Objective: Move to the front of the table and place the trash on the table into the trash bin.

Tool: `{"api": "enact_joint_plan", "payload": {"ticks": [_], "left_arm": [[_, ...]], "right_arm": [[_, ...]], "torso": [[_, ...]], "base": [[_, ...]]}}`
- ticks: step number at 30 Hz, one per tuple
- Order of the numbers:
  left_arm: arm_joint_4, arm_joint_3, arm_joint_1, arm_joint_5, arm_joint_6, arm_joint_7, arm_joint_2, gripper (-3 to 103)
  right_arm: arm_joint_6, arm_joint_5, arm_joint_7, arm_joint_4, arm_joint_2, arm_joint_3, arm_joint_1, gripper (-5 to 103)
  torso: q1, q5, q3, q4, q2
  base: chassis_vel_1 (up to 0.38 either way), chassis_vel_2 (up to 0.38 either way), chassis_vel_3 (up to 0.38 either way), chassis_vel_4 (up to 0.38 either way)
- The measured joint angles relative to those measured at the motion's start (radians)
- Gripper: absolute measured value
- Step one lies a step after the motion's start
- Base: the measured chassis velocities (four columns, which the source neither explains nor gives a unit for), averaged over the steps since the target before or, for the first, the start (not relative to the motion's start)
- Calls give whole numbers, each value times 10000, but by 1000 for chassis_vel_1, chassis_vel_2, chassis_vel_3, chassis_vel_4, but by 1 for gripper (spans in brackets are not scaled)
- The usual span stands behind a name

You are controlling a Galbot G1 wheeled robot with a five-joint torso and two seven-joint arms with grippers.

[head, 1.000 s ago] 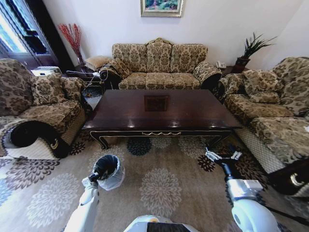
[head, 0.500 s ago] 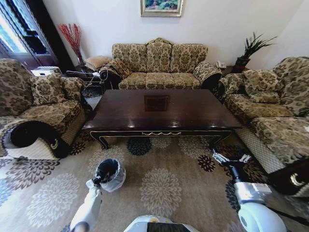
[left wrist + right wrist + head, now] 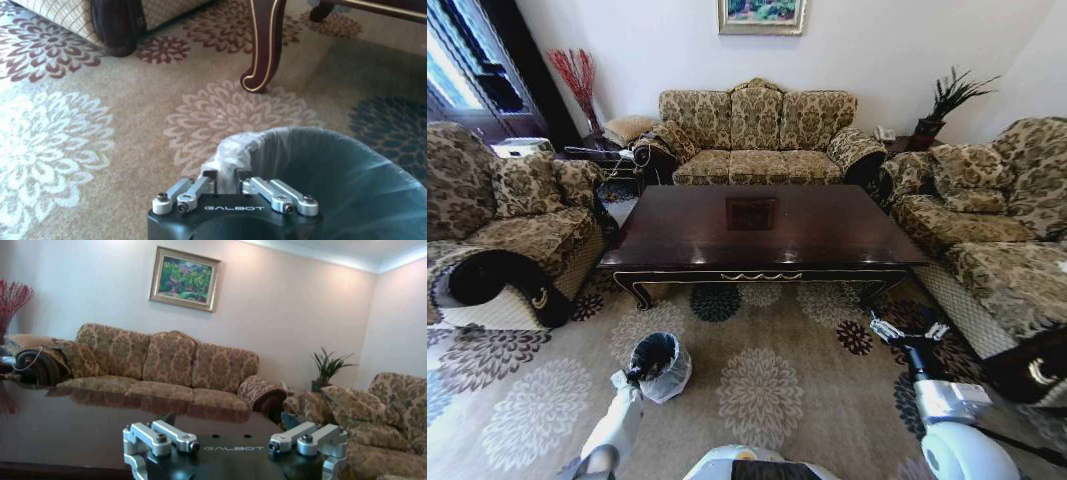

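Your left gripper (image 3: pixel 225 176) is letting go of the bin (image 3: pixel 659 362) rim, bin low on the carpet before the table (image 3: pixel 757 235). Bin looks light, liner soft and slippery; grip the rim. Right gripper (image 3: pixel 908 329) hangs with jaws spread. Tabletop looks bare of trash.

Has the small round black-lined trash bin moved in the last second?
Yes. The trash bin, gripped by the left gripper, dropped toward the robot, away from the dark table.

We note three brown floral-patterned upholstered sofas (image 3: pixel 755 135) around a beige flower-patterned carpet (image 3: pixel 757 385); a gilt-framed landscape painting (image 3: pixel 762 14) hangs above, with a green potted plant (image 3: pixel 947 100) in the corner.
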Motion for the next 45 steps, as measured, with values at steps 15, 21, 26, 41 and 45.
{"api": "enact_joint_plan", "payload": {"ticks": [15,21,26,41,45], "left_arm": [[-6147,-195,3439,-671,1255,602,29,74],[-10554,-654,5372,-84,788,712,-235,96],[-15754,-925,7719,309,2052,1077,-1184,100],[-19488,-147,8952,1886,2601,1580,-2736,100],[-19476,-145,9089,1707,2523,1578,-2748,100]], "right_arm": [[-26,51,12,425,29,-13,66,100],[-640,371,4,868,52,124,88,100],[-1366,582,-72,1388,61,119,-189,100],[-3623,-56,1020,2550,-111,-2172,799,100],[-3317,-187,880,2549,-27,-2045,702,100]], "torso": [[0,1,0,0,0],[1,1,0,0,0],[0,2,0,1,0],[4,-2,3,0,0],[3,-1,2,-1,0]], "base": [[0,0,0,0],[0,0,0,0],[0,0,0,0],[0,0,0,0],[0,0,0,0]]}}
